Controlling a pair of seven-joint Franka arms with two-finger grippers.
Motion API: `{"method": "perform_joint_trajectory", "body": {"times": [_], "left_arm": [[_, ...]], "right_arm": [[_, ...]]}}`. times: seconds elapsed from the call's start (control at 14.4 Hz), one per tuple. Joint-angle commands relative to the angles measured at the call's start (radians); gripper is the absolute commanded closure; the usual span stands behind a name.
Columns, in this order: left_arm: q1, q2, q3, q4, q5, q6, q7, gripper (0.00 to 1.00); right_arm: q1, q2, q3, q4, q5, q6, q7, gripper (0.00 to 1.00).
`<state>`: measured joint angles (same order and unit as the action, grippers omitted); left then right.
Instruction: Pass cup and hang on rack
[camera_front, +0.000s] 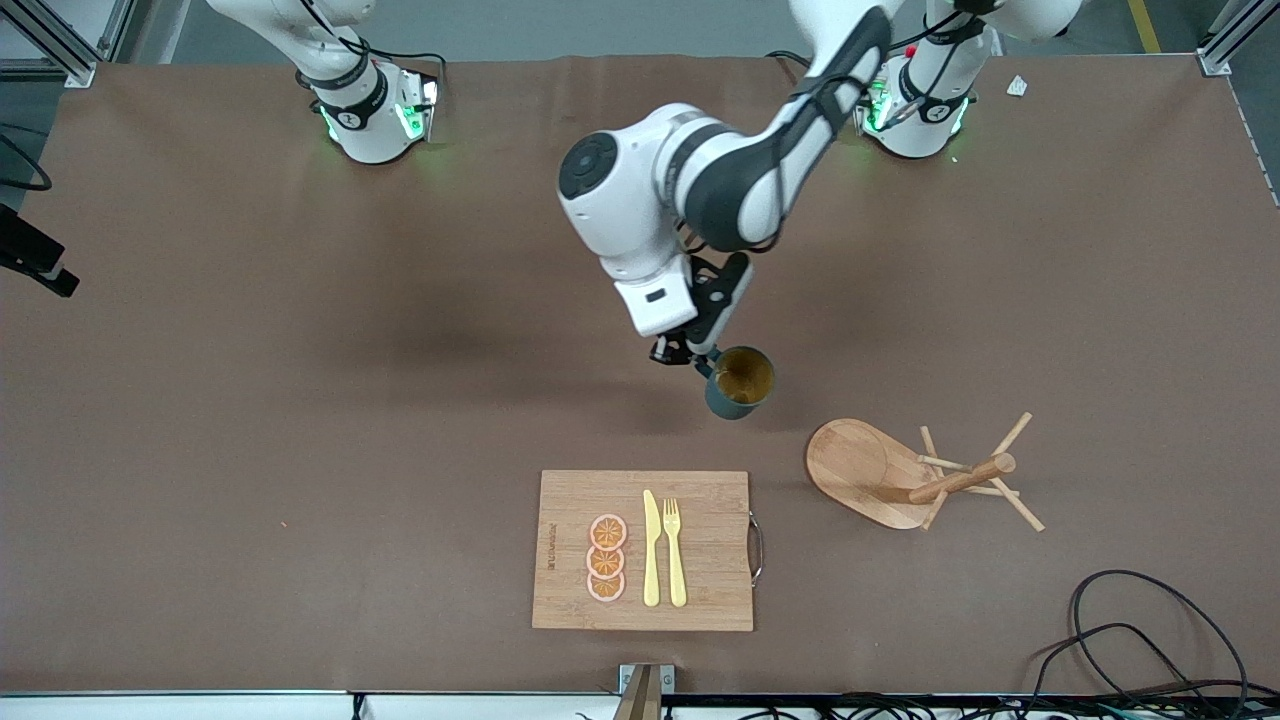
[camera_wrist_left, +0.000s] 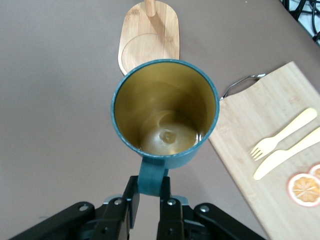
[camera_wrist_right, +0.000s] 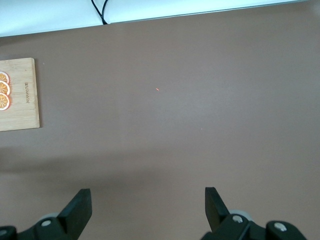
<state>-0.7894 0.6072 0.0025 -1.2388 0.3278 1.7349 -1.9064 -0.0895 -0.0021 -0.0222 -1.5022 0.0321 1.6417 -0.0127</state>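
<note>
My left gripper (camera_front: 700, 358) is shut on the small side handle of the dark teal cup (camera_front: 742, 382) and holds it upright over the middle of the table. In the left wrist view the cup (camera_wrist_left: 165, 115) shows its empty yellowish inside, and the left gripper (camera_wrist_left: 150, 192) pinches the handle between both fingers. The wooden rack (camera_front: 900, 475) stands on its oval base toward the left arm's end of the table, and its base (camera_wrist_left: 150, 35) shows past the cup. My right gripper (camera_wrist_right: 148, 200) hangs open over bare table, at the left edge of the front view.
A bamboo cutting board (camera_front: 700, 590) with a metal handle lies near the front edge, carrying orange slices (camera_front: 606, 558), a yellow knife (camera_front: 651, 548) and a fork (camera_front: 675, 550). Black cables (camera_front: 1150, 630) lie at the near corner toward the left arm's end.
</note>
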Motion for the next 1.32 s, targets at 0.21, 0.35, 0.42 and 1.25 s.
{"method": "perform_joint_trajectory", "body": {"times": [0.21,0.35,0.42,1.25], "left_arm": [[0.162,-0.173,-0.007,-0.024,-0.278,0.000,0.186,1.00],[0.241,-0.213,-0.009,-0.022,-0.410,0.005,0.254,1.00],[0.281,-0.228,-0.009,-0.022,-0.474,0.005,0.294,1.00],[0.659,-0.256,-0.006,-0.031,-1.087,-0.116,0.680,1.00]], "right_arm": [[-0.024,-0.021,0.018,-0.010,-0.009,-0.011,-0.004,0.00],[-0.024,-0.019,0.018,-0.009,-0.009,-0.011,-0.001,0.00],[-0.024,-0.019,0.018,-0.009,-0.009,-0.011,0.000,0.00],[-0.023,-0.016,0.018,-0.010,-0.008,-0.010,0.000,0.00]]}}
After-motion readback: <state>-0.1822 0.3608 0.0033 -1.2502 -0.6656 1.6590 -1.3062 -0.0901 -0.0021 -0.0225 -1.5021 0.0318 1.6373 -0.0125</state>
